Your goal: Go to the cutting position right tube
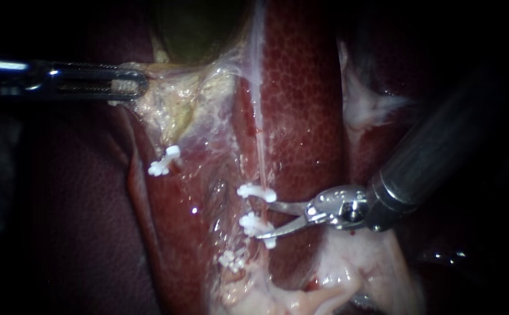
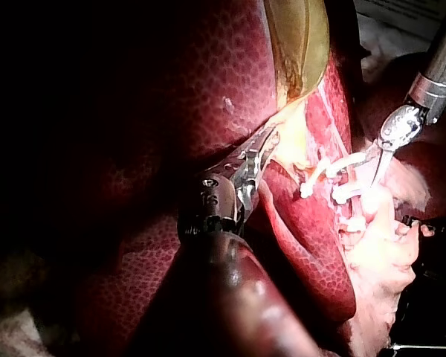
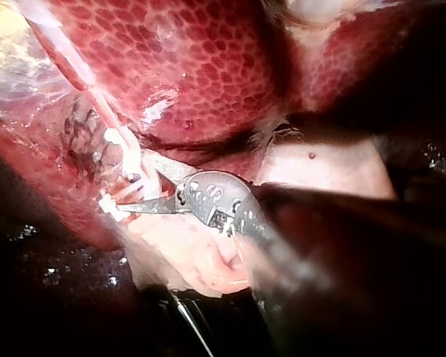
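Steel claw of right instrument (image 1: 264, 217) gapes at the tube (image 1: 261, 163) between two clips (image 1: 256, 192); left instrument (image 1: 129, 84) clamps gallbladder (image 1: 199, 29).

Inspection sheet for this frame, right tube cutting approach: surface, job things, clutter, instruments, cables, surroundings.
Surface: liver, dark red and wet; gallbladder above it.
Job's things: right tube, thin and pale, with white clips on it; lone clip apart to the left.
Clutter: nothing seen.
Instruments: left instrument, jaws shut on pale tissue below the gallbladder; right instrument, jaws open at the right tube by the white clips.
Cables: nothing seen.
Surroundings: mostly dark; nothing seen.
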You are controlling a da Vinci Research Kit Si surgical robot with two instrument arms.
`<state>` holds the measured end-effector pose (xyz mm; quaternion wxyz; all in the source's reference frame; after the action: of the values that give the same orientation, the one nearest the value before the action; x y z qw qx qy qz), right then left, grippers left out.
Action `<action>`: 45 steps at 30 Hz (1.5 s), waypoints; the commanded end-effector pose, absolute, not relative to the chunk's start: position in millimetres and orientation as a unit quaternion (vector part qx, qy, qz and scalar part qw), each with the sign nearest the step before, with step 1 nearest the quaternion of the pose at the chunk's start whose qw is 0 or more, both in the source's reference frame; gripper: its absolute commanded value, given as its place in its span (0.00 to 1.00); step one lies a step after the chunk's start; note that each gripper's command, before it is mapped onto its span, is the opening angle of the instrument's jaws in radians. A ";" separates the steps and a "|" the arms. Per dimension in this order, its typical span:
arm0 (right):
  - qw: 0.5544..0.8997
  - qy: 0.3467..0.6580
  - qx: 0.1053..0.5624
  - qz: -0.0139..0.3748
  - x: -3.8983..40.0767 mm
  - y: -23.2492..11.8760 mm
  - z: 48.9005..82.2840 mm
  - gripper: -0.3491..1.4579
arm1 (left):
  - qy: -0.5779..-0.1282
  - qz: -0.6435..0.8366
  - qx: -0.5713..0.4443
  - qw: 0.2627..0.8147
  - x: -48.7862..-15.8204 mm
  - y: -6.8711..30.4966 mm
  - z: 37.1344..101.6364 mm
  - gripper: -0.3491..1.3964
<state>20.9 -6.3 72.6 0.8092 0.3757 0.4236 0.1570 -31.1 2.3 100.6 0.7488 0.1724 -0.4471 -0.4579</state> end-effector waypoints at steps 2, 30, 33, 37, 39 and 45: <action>0.807 0.424 0.382 0.154 21.2 -6.3 72.8 0.94 | -0.447 -0.458 0.172 0.749 -31.2 2.3 100.5 0.00; 0.789 0.441 0.402 0.150 27.0 -6.3 74.0 0.93 | -0.447 -0.459 0.172 0.749 -31.4 2.3 100.5 0.00; 0.788 0.442 0.401 0.151 27.4 -6.3 74.1 0.93 | -0.447 -0.459 0.172 0.749 -31.4 2.3 100.5 0.00; 0.788 0.442 0.401 0.151 27.5 -6.3 74.1 0.93 | -0.447 -0.459 0.172 0.749 -31.4 2.3 100.5 0.00; 0.788 0.442 0.401 0.151 27.5 -6.3 74.1 0.93 | -0.447 -0.459 0.172 0.749 -31.4 2.3 100.5 0.00; 0.788 0.442 0.401 0.150 27.5 -6.3 74.2 0.93 | -0.447 -0.459 0.172 0.749 -31.5 2.3 100.5 0.00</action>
<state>27.5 -6.3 74.1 0.7880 0.4012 0.4420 0.1506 -31.5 2.3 100.5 0.7485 0.1718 -0.4468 -0.4589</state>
